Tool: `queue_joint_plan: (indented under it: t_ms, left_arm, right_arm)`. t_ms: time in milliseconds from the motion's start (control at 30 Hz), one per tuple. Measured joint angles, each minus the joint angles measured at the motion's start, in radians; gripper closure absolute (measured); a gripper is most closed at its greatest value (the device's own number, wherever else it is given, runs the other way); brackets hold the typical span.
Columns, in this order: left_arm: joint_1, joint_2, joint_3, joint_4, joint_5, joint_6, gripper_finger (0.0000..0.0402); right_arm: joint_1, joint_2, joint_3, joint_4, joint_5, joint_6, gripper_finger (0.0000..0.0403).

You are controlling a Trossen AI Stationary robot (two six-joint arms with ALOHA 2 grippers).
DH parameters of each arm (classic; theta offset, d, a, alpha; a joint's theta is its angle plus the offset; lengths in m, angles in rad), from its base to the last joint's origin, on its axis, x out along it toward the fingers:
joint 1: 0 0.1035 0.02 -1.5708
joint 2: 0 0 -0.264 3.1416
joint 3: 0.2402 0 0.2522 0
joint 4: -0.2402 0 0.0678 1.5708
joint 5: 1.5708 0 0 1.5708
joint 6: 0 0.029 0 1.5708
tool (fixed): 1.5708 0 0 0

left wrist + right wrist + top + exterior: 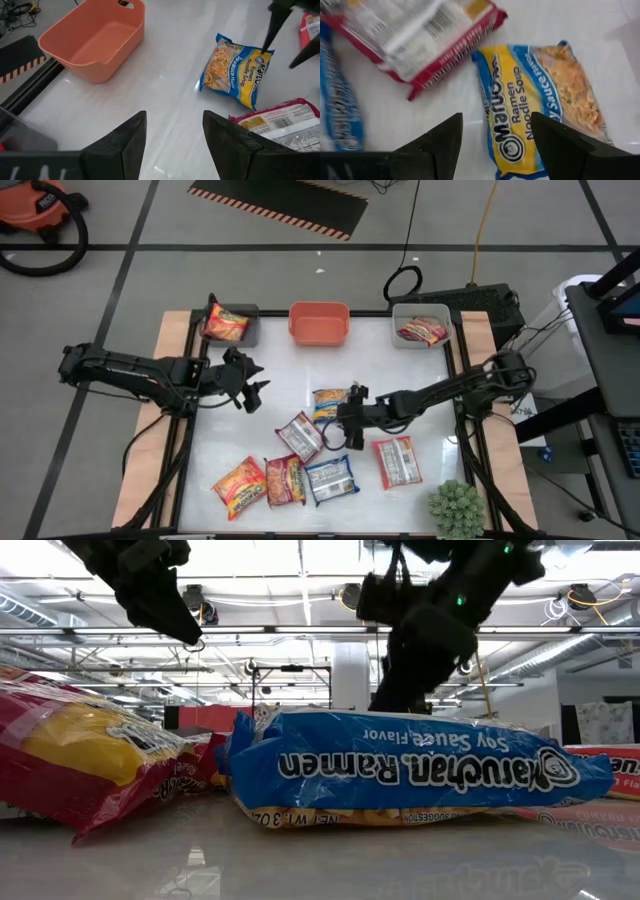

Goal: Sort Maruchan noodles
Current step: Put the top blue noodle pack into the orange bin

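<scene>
While the right gripper (352, 412) hangs with fingers spread and empty over the blue-and-yellow packet (329, 402) near the middle of the surface (420, 380), the step in hand looks like a pick of that packet. Right wrist view: the packet (540, 105) lies flat, face up, between and just ahead of the two fingers (437, 142). To do it well: come straight down, straddle the packet across its short side, and close on the crimped edge or the block itself, gently, as the wrapper is slick and the noodles would crack. Keep clear of the red packet (299, 435) lying just beside it, barcode side up.

Left gripper (248, 380) waits over bare surface at left, fingers apart, nothing held.

Surface: white, glossy. Four more packets lie along the near edge, three close together, possibly overlapping, though I cannot be sure from above. Three bins sit at the far edge: left grey bin (232, 325) holds an orange-yellow packet, orange bin (319, 323) is empty, right grey bin (422, 326) holds a red one. A green plant (456, 510) sits at the near right corner.

Room: grey floor, striped mat, an orange vacuum, cables.
</scene>
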Motion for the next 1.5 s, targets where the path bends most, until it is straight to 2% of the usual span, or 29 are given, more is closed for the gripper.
queue_joint_plan:
  t_ms: [233, 467, 700, 900, 1300, 1500]
  left_arm:
    - [0.0, 0.0, 0.0, 0.0, 0.0, 0.003, 0.0201]
    - [0.0, 0.0, 0.0, -0.001, 0.0, 0.002, 0.0201]
    - [0.0, 0.0, 0.0, -0.001, 0.0, 0.002, 0.0201]
    - [0.0, 0.003, 0.0, -0.001, 0.0, 0.002, 0.0201]
    - [0.0, 0.003, 0.0, 0.0, 0.001, -0.004, 0.0201]
    - [0.0, 0.003, 0.0, 0.0, 0.001, 0.003, 0.0201]
  right_arm:
    - [-0.017, 0.025, 0.0, -0.069, 0.007, -0.025, 0.0177]
    - [-0.032, 0.025, 0.0, -0.23, 0.163, 0.023, 0.0177]
    - [-0.033, 0.018, 0.0, -0.243, 0.154, 0.031, 0.0177]
    - [-0.05, 0.018, -0.012, -0.231, 0.069, 0.065, 0.0177]
    - [-0.082, 0.016, -0.127, -0.053, -0.002, 0.058, 0.0177]
    - [-0.083, 0.016, -0.128, -0.036, -0.01, 0.02, 0.021]
